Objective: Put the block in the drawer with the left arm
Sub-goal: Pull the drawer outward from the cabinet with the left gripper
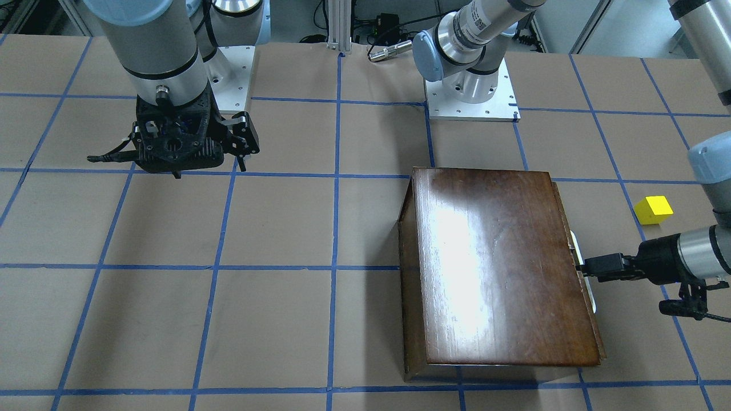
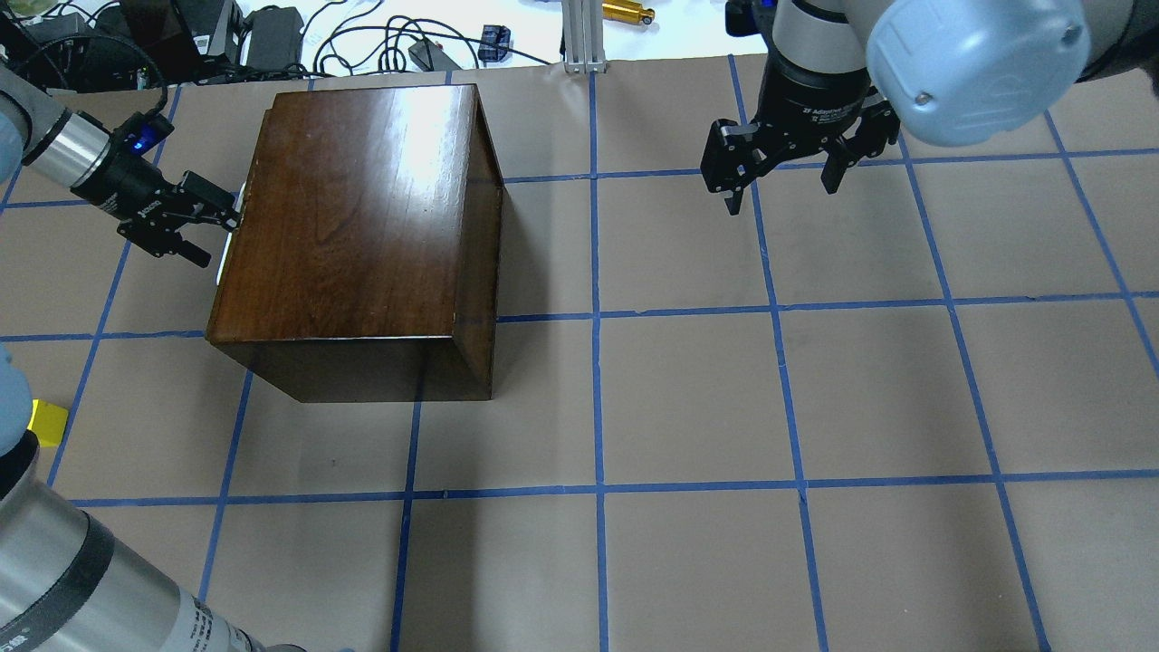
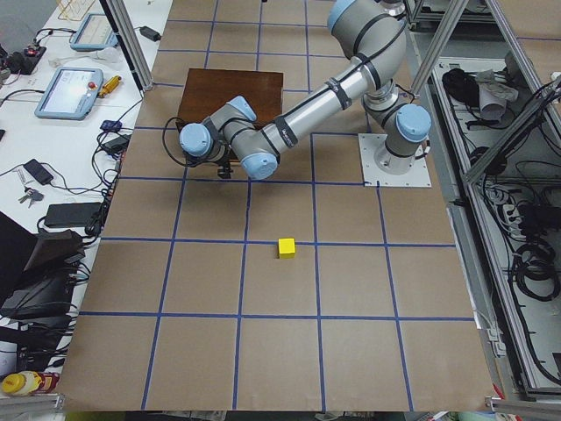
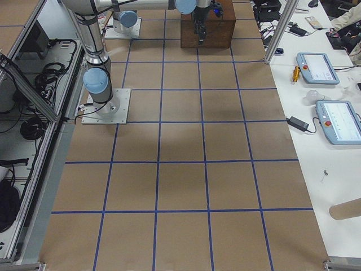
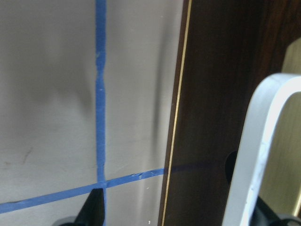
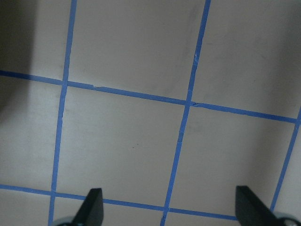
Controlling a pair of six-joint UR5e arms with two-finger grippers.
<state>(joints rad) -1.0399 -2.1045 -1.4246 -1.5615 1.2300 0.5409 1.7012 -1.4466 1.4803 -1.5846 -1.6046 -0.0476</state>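
Overhead view: left gripper [image 2: 222, 240] at cabinet's [image 2: 362, 208] 9 o'clock side, fingers apart, white handle [image 5: 263, 141] of closed drawer [image 5: 211, 117] between them. Yellow block [image 2: 45, 423] sits on table [image 2: 688, 389] at cabinet's 8 o'clock, well apart. Right gripper [image 2: 781, 192] spread wide, hovering around 3 o'clock.

Gridded table [image 4: 180, 169], brown cabinet [image 4: 223, 31] at far end, right pincer [image 4: 198, 34] hanging nearer

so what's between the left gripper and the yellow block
Only bare table paper and one blue tape line lie between left gripper and block, seen in the front-facing view.
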